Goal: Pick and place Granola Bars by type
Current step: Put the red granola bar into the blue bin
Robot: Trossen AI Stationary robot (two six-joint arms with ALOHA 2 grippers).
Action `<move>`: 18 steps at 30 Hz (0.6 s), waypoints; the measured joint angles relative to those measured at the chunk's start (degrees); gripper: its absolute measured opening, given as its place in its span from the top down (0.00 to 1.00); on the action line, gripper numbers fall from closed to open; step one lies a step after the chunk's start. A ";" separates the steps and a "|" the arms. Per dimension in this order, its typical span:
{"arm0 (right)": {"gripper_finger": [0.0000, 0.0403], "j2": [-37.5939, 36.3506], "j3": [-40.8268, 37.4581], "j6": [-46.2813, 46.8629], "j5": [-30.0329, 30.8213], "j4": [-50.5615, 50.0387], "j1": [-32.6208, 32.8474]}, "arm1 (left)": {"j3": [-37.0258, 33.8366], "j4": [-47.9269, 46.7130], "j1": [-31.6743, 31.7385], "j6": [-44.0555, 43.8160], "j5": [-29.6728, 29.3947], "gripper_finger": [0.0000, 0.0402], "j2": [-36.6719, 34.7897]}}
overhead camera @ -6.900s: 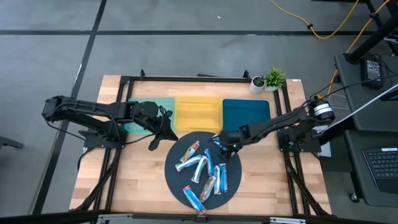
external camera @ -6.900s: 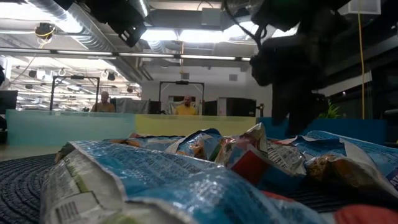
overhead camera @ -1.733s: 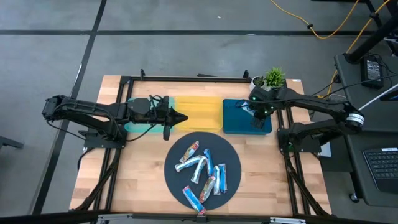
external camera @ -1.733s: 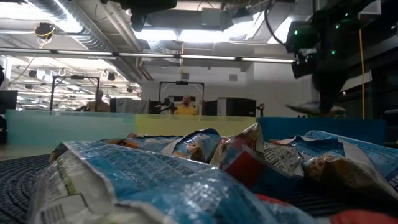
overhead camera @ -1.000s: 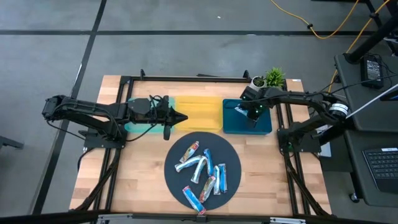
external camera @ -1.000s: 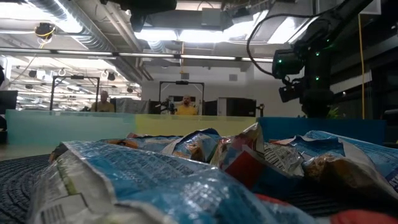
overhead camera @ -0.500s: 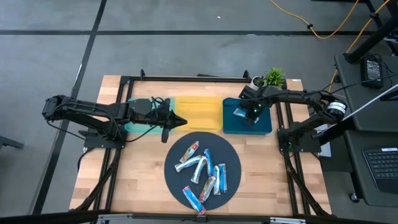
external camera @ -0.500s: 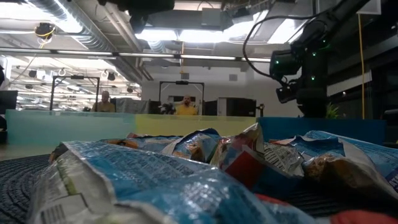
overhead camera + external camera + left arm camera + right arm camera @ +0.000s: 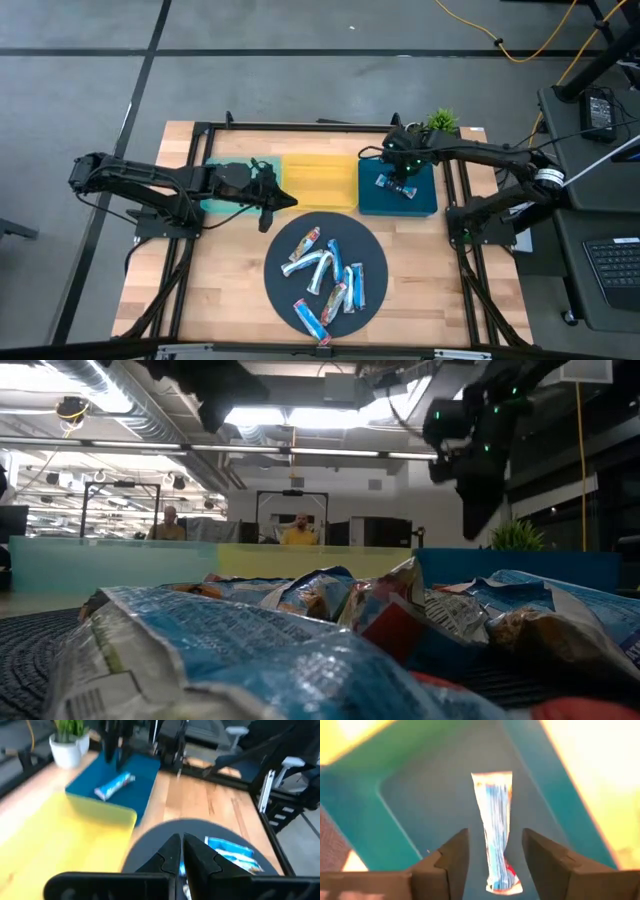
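One blue-wrapped granola bar (image 9: 393, 186) (image 9: 494, 820) lies flat on the floor of the blue tray (image 9: 420, 200). My right gripper (image 9: 400, 170) (image 9: 495, 855) hangs open above it, pointing down, with a finger on either side of the bar's near end and clear of it. Several more granola bars (image 9: 325, 270) in blue, silver and red-brown wrappers lie heaped on a round black mat (image 9: 285, 285) at the table's near middle. My left gripper (image 9: 288, 202) (image 9: 181, 855) is shut on nothing and hovers between the yellow tray (image 9: 318, 182) and the mat.
A teal tray (image 9: 225, 200) lies under the left arm, left of the yellow one. A small potted plant (image 9: 440, 125) stands at the far right corner, just behind the blue tray. A black frame rail (image 9: 300, 127) runs round the table. Bare wood shows left and right of the mat.
My right gripper has risen and come from over the mat to over the blue tray. It has let go of the blue bar, which now lies flat and alone on the tray's floor. The left gripper has stayed near the yellow tray.
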 joint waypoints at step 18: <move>0.54 -11.36 0.98 -8.61 9.41 13.61 10.65 | 0.00 -0.20 -9.19 -10.12 8.15 0.96 14.45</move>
